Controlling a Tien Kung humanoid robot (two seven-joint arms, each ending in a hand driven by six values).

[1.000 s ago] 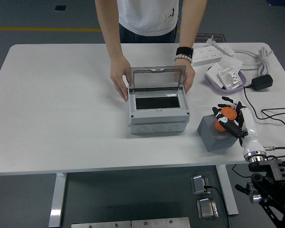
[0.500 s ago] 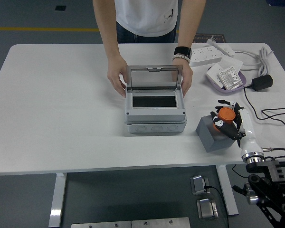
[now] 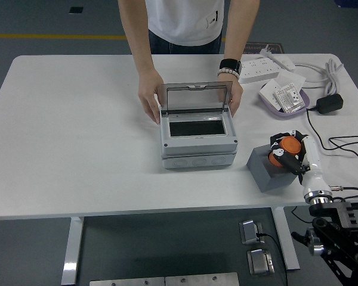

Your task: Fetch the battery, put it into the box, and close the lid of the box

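Note:
A grey box point(image 3: 198, 143) stands mid-table with its clear lid point(image 3: 196, 98) raised upright. A person at the far side holds the box with a hand on each side of it point(image 3: 148, 98). My right hand point(image 3: 288, 150) is at the right, above a grey block point(image 3: 269, 168), with its fingers curled around an orange battery point(image 3: 286, 146). The battery sits at the block's top right. The left arm does not show.
A purple tray point(image 3: 269, 101) with a white device is at the far right. Around it lie a white power strip point(image 3: 258, 68), a black adapter point(image 3: 329, 103) and cables point(image 3: 346, 146) running along the right edge.
My right hand has closed tighter around the orange battery above the block. The person shifted the box slightly left, then back right.

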